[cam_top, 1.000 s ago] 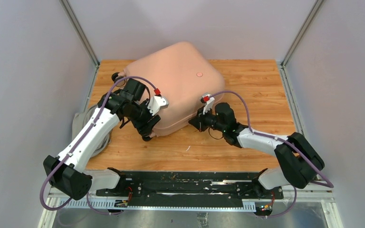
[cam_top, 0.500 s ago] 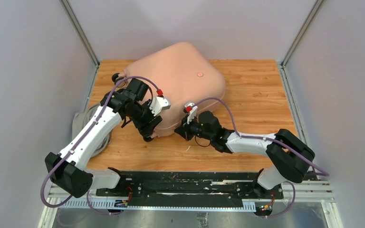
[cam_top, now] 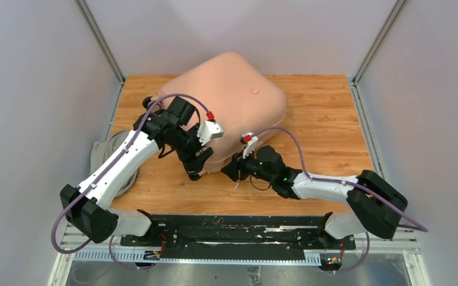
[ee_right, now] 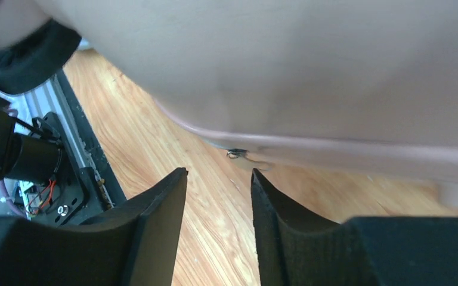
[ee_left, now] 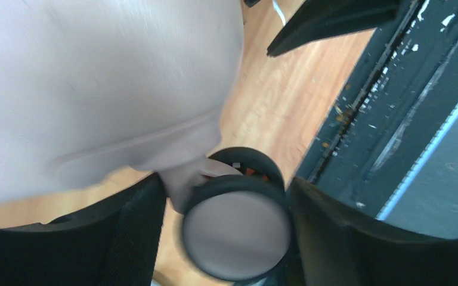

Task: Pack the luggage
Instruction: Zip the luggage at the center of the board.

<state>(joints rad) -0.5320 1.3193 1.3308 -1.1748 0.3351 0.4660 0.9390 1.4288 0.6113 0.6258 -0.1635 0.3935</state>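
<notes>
The luggage (cam_top: 226, 101), a pale pink hard-shell suitcase, lies closed on the wooden table (cam_top: 328, 119). My left gripper (cam_top: 195, 171) is at its near left corner. In the left wrist view the fingers (ee_left: 137, 232) straddle a black-and-pink wheel (ee_left: 237, 235). The wheel's fork presses on one finger and the wheel on the other. My right gripper (cam_top: 229, 173) sits low at the suitcase's front edge. In the right wrist view it (ee_right: 218, 173) stands open over bare wood, with a small metal zipper pull (ee_right: 237, 154) just beyond the tips.
A grey cloth bundle (cam_top: 104, 152) lies at the table's left edge under the left arm. A small white scrap (cam_top: 237, 186) rests on the wood near the right gripper. The black base rail (cam_top: 232, 229) runs along the near edge. Pale walls close three sides.
My right gripper slid left along the suitcase's front edge and its jaws parted. The left gripper and the suitcase corner shifted slightly right.
</notes>
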